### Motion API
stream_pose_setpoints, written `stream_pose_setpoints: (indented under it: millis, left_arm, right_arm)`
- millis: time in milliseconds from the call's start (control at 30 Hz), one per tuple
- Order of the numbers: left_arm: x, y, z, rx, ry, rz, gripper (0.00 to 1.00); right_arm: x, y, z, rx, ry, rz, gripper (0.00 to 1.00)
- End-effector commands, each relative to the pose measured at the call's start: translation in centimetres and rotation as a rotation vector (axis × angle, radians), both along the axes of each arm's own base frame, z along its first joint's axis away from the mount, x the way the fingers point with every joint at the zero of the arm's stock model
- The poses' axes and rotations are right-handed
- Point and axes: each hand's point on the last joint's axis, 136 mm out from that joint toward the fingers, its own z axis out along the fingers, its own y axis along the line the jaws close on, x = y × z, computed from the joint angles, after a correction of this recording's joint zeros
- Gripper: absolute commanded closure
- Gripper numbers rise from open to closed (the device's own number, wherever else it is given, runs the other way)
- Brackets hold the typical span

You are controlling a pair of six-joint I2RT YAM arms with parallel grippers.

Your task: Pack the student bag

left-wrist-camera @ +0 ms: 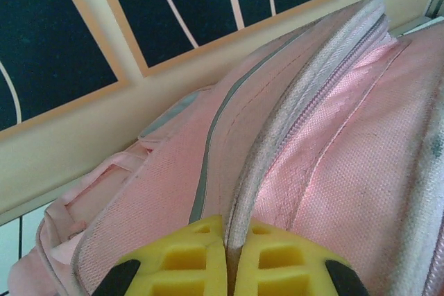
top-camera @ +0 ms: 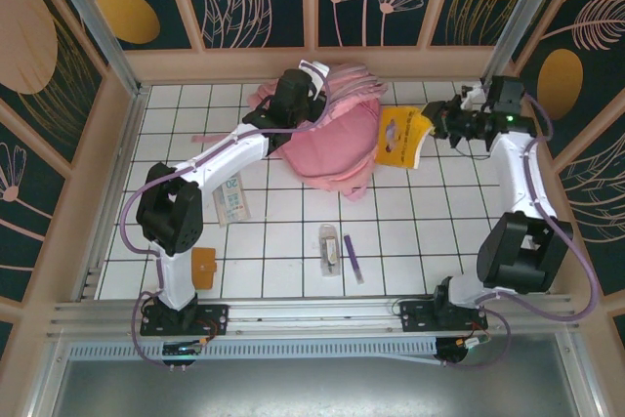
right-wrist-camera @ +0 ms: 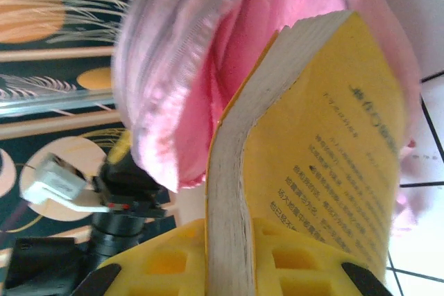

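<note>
- The left gripper point(left-wrist-camera: 227, 251) is closed on the zip-edged rim of the student bag point(top-camera: 337, 144), with the fabric seam pinched between its yellow pads point(left-wrist-camera: 173, 258). To do this step well, it probably needs to hold that lip high and steady so the mouth gapes wide.
- The student bag lies slumped at the far middle of the tiled table point(top-camera: 283, 241), close to the back wall and between the two arms. It is soft pink woven cloth with grey piping and a pale ribbed zip tape. It looks limp, so the opening will likely sag shut if the lifted lip goes slack.
- The yellow book point(right-wrist-camera: 333, 171) is a thick paperback with a printed cover and an off-white page block. Its far end sits right at the bag's opening, against the pink lining. It bows a little, so it is best fed in lengthwise and slowly, clear of the zip teeth.
- The right gripper point(right-wrist-camera: 232, 247) is clamped on the book's near end. A firm hold and a shallow entry angle should keep the pages from splaying or catching on the cloth.
</note>
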Motion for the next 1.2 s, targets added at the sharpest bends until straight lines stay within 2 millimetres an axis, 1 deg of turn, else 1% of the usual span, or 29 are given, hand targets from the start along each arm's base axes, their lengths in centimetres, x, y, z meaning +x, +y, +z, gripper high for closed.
stream_pose_setpoints:
  millis: [0,67,133,167,233,267,333,400,433,500,567,633,700,800,867,933,1000,1033,1067,1100,1167]
  left_arm:
    - [-0.5,0.1,8.6,-0.171,-0.15,0.016,1.0]
    - [-0.7,-0.6,8.9,-0.178,-0.149,-0.02,1.0]
    - [-0.7,-1.0,9.2,-0.182,-0.133,-0.038,1.0]
    - [-0.7,-1.2,9.5,-0.196,-0.126,-0.041,1.0]
    - [-1.0,-1.6,10.3,-0.248,-0.108,-0.057,1.0]
    - [-1.2,-1.8,10.7,-0.28,-0.096,-0.066,1.0]
    - [-1.9,-2.0,11.4,-0.33,-0.074,-0.088,1.0]
    - [-2.5,-2.0,11.6,-0.374,-0.044,-0.094,1.0]
    - [-2.9,-2.0,11.8,-0.391,-0.031,-0.1,1.0]
    - [-3.4,-2.2,12.2,-0.419,-0.012,-0.118,1.0]
    - [-3.9,-2.4,12.8,-0.453,-0.003,-0.137,1.0]
    - [-4.1,-2.8,13.3,-0.471,-0.007,-0.159,1.0]
    - [-4.1,-2.8,13.9,-0.488,-0.013,-0.16,1.0]
    - [-4.2,-3.0,14.6,-0.524,-0.013,-0.174,1.0]
    - [-4.5,-3.3,15.1,-0.534,-0.021,-0.197,1.0]
    - [-4.5,-3.2,15.7,-0.546,-0.037,-0.203,1.0]
    - [-4.8,-3.4,16.6,-0.565,-0.053,-0.225,1.0]
    - [-5.1,-3.7,16.8,-0.572,-0.06,-0.256,1.0]
    - [-5.4,-4.1,17.0,-0.579,-0.066,-0.29,1.0]
    - [-5.7,-4.6,17.0,-0.586,-0.064,-0.32,1.0]
    - [-5.5,-4.9,16.5,-0.589,-0.051,-0.33,1.0]
  right_arm:
    - [-1.1,0.1,5.0,0.071,-0.087,0.053,1.0]
    - [-1.2,1.7,4.4,0.12,-0.065,0.09,1.0]
    - [-1.3,3.8,3.7,0.174,-0.065,0.129,1.0]
    - [-1.2,4.4,3.0,0.194,-0.045,0.119,1.0]
    - [-0.2,5.1,2.2,0.219,-0.076,0.067,1.0]
    - [0.3,5.2,1.5,0.231,-0.071,0.029,1.0]
    - [1.0,5.5,0.8,0.247,-0.086,-0.04,1.0]
    - [1.7,6.0,1.1,0.29,-0.127,-0.08,1.0]
    - [2.2,6.1,1.0,0.318,-0.132,-0.108,1.0]
    - [3.2,6.4,0.3,0.353,-0.129,-0.149,1.0]
    - [4.5,7.1,-0.4,0.392,-0.136,-0.171,1.0]
    - [5.8,8.1,-1.1,0.433,-0.15,-0.183,1.0]
    - [7.1,9.6,-1.4,0.459,-0.191,-0.189,1.0]
    - [8.9,12.0,-2.9,0.47,-0.215,-0.246,1.0]
    - [9.9,13.3,-4.4,0.456,-0.232,-0.294,1.0]
    - [11.1,14.1,-5.5,0.441,-0.257,-0.32,1.0]
    - [12.4,15.0,-6.3,0.43,-0.284,-0.299,1.0]
    - [13.0,15.4,-6.6,0.419,-0.312,-0.285,1.0]
    - [13.4,15.8,-7.4,0.413,-0.315,-0.273,1.0]
    - [13.7,16.1,-8.0,0.422,-0.323,-0.272,1.0]
    - [13.9,16.6,-8.8,0.486,-0.333,-0.274,1.0]
